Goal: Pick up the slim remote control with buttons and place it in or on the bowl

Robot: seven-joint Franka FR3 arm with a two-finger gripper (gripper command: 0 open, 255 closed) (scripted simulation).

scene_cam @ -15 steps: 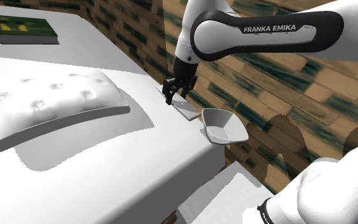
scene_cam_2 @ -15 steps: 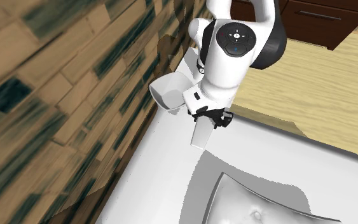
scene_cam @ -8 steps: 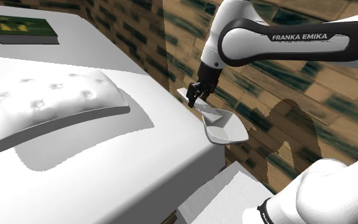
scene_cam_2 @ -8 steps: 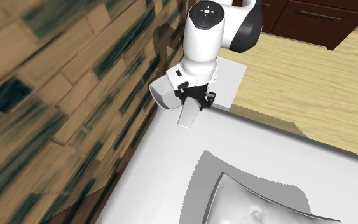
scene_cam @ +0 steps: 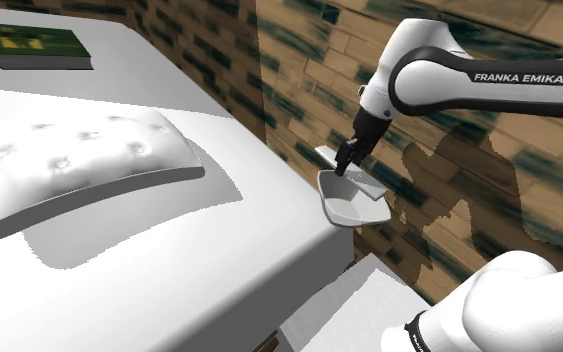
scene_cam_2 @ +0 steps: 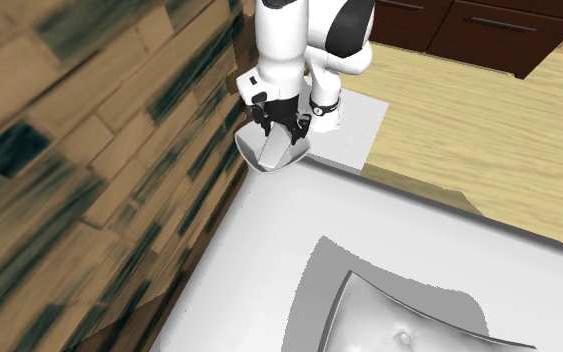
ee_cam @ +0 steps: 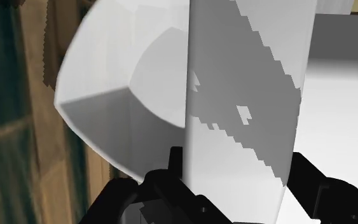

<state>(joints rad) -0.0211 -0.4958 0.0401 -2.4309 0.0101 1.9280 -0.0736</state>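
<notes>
Clamping the slim, flat, plain white remote control [ee_cam: 247,95] between its two black fingers [ee_cam: 171,167], the all-black gripper [scene_cam: 345,164] is closed only as far as the slab's width allows. In the wrist view I see one finger pressed on each long edge. The remote is a smooth, thin rectangle. I can make out no buttons on it, only jagged grey shading across its face.

It hangs right over the smooth white bowl [scene_cam: 354,208], which is a rounded square with sloping walls and a flat bottom. The remote's far end reaches across the hollow. I cannot tell whether it touches the rim.

The bowl sits at the corner of the broad white flat surface [scene_cam: 169,270], hard by the wall of brown planks with dark green patches [scene_cam: 299,60]. In the second exterior view, gripper and remote cover much of the bowl's inside.

In the shoulder view, the glossy white arm [scene_cam: 469,80] comes in from two o'clock of the gripper. A white, dimpled, tufted cushion [scene_cam: 69,165] lies at nine o'clock, well apart. A flat green book [scene_cam: 39,45] rests at ten o'clock, farther off. A white flat-topped block [scene_cam: 359,310] sits low at six o'clock.

In the second exterior view, a pale wooden floor [scene_cam_2: 489,110] spreads at three o'clock of the gripper, and dark brown cabinet fronts [scene_cam_2: 499,25] stand at two o'clock.
</notes>
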